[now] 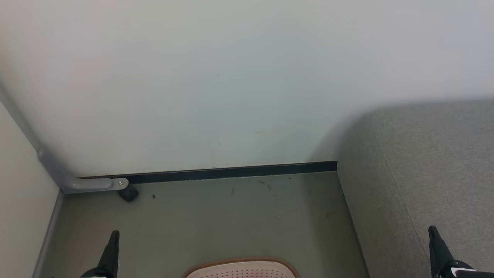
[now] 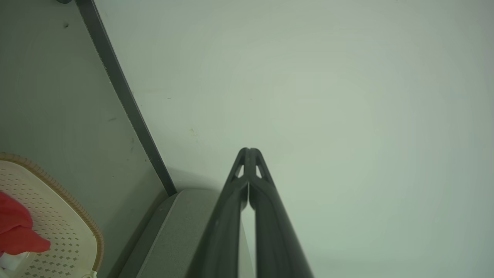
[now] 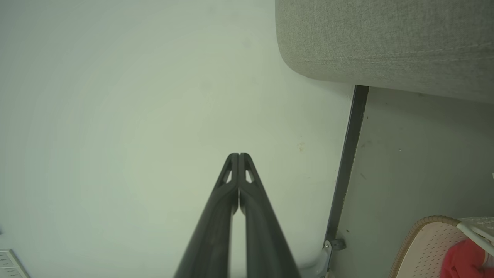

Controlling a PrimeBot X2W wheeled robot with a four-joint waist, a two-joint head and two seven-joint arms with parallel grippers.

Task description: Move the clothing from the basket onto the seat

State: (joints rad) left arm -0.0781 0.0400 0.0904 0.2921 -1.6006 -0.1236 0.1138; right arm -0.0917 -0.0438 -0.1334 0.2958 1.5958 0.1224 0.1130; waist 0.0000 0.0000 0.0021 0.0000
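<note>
A pale wall (image 1: pixel 231 77) takes up the head view from 9 o'clock round through 12 to 2 o'clock. The seat (image 1: pixel 424 166), grey woven upholstery with a rounded corner and a seam line, sits at 3 to 4 o'clock, its end against the wall. In the right wrist view it lies at 1 o'clock. The grey-green floor (image 1: pixel 231 220) spreads across the lower middle, from 8 to 5 o'clock, with a few dark specks on it. A dark skirting strip (image 1: pixel 231 172) runs along the foot of the wall and stops at the seat.

The basket (image 1: pixel 243 270), cream with small holes and a brown rim, stands on the floor at 6 o'clock in the head view, cut off by the frame edge, near the seat but apart from it. The clothing (image 2: pixel 15 227), bright red soft fabric, lies inside the basket, at 8 o'clock in the left wrist view and at 4 o'clock in the right wrist view. None of it is on the seat.

The left gripper (image 1: pixel 114 233) rises at 7 o'clock, its jaws pressed fully together with nothing between them. The right gripper (image 1: pixel 432 229), at 5 o'clock before the seat, has its jaws likewise closed and empty.

A grey bracket (image 1: pixel 88 184) sits in the wall corner at 8 o'clock, a small black wheel (image 1: pixel 128 193) just beside its end
</note>
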